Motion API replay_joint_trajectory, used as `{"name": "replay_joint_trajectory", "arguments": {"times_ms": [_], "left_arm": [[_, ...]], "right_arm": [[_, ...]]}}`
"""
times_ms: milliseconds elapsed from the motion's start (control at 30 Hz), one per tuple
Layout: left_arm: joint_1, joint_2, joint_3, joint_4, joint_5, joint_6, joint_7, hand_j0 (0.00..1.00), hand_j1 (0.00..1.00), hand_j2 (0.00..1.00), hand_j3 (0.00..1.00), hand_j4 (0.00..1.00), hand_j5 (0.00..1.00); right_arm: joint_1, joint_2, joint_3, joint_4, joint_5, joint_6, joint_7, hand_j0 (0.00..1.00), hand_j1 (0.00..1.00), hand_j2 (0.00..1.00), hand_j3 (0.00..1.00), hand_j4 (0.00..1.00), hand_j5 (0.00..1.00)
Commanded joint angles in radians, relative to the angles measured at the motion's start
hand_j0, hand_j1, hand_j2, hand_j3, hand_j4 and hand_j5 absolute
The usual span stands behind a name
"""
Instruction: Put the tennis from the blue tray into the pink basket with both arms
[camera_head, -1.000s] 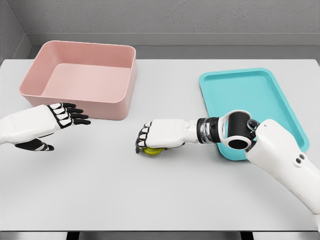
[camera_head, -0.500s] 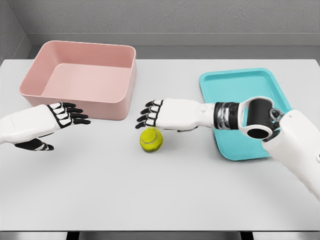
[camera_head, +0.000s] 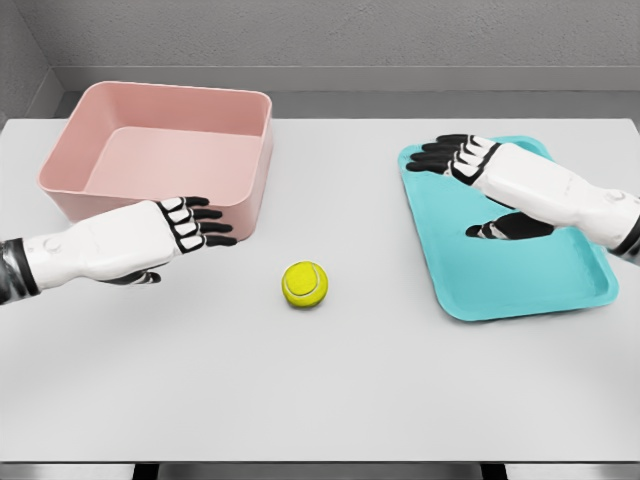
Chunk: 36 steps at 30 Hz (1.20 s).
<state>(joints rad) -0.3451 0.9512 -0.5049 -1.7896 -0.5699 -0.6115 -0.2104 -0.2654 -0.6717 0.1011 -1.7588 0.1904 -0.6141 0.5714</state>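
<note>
Light, springy, felt-covered yellow tennis ball (camera_head: 305, 284), apt to roll; best cupped across its middle. Resting alone on the white surface (camera_head: 330, 390) between rectangular pink plastic basket (camera_head: 160, 155) and flat blue tray (camera_head: 505, 230). Left hand (camera_head: 150, 238) nearby, fingers (camera_head: 205, 225) relaxed, holding nothing, pointing ballward. Right hand (camera_head: 500, 180) above the tray, released, well apart.
</note>
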Motion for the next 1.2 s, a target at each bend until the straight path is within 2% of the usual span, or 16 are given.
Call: {"name": "replay_joint_trajectory", "arguments": {"times_ms": [0, 67, 100, 233, 267, 333, 433, 500, 667, 833, 1167], "left_arm": [[-0.008, -0.035, -0.09, 0.002, -0.025, 0.001, 0.0, 1.0, 1.0, 1.0, 1.0, 1.0, 1.0], [-0.077, -0.063, -0.168, 0.01, -0.033, 0.001, 0.0, 1.0, 1.0, 1.0, 1.0, 1.0, 1.0], [-0.12, -0.078, -0.219, 0.013, -0.035, 0.001, 0.0, 1.0, 1.0, 1.0, 1.0, 1.0, 1.0], [-0.225, -0.115, -0.339, 0.021, -0.036, 0.001, -0.017, 1.0, 1.0, 1.0, 1.0, 1.0, 1.0], [-0.252, -0.134, -0.366, 0.024, -0.036, 0.001, -0.027, 1.0, 1.0, 1.0, 1.0, 1.0, 1.0], [-0.291, -0.16, -0.405, 0.053, -0.035, 0.001, -0.027, 1.0, 1.0, 1.0, 1.0, 1.0, 1.0], [-0.341, -0.195, -0.437, 0.093, -0.033, 0.001, -0.027, 1.0, 1.0, 1.0, 1.0, 1.0, 1.0], [-0.396, -0.242, -0.501, 0.15, -0.027, 0.001, -0.027, 1.0, 1.0, 1.0, 1.0, 1.0, 1.0], [-0.442, -0.279, -0.564, 0.17, 0.011, 0.001, -0.029, 1.0, 1.0, 1.0, 1.0, 1.0, 1.0], [-0.457, -0.281, -0.587, 0.187, 0.065, 0.001, -0.029, 1.0, 1.0, 1.0, 1.0, 1.0, 1.0], [-0.469, -0.281, -0.593, 0.239, 0.07, 0.001, -0.029, 1.0, 1.0, 1.0, 1.0, 1.0, 1.0]], "right_arm": [[0.003, 0.0, -0.05, -0.005, -0.034, 0.003, -0.001, 1.0, 1.0, 1.0, 1.0, 1.0, 1.0], [0.051, -0.002, -0.064, -0.002, -0.034, 0.003, -0.004, 1.0, 1.0, 1.0, 1.0, 1.0, 1.0], [0.089, 0.0, -0.11, -0.001, -0.034, 0.003, -0.004, 1.0, 1.0, 1.0, 1.0, 1.0, 1.0], [0.137, -0.002, -0.135, 0.007, -0.034, 0.003, -0.002, 1.0, 1.0, 1.0, 1.0, 1.0, 1.0], [0.141, -0.002, -0.142, 0.028, -0.034, 0.003, -0.002, 1.0, 1.0, 1.0, 1.0, 1.0, 1.0], [0.172, 0.0, -0.167, 0.028, -0.035, 0.003, -0.002, 1.0, 1.0, 1.0, 1.0, 1.0, 1.0], [0.175, -0.002, -0.169, 0.03, -0.034, 0.003, -0.002, 1.0, 1.0, 1.0, 1.0, 1.0, 1.0], [0.179, -0.002, -0.169, 0.036, -0.032, 0.003, -0.002, 1.0, 1.0, 1.0, 1.0, 1.0, 1.0], [0.179, -0.002, -0.169, 0.038, -0.032, 0.003, -0.001, 1.0, 1.0, 1.0, 1.0, 1.0, 1.0], [0.181, -0.002, -0.169, 0.05, -0.032, 0.003, -0.001, 1.0, 1.0, 1.0, 1.0, 1.0, 1.0], [0.181, -0.002, -0.169, 0.051, -0.032, 0.003, -0.001, 1.0, 1.0, 1.0, 1.0, 1.0, 1.0]]}}
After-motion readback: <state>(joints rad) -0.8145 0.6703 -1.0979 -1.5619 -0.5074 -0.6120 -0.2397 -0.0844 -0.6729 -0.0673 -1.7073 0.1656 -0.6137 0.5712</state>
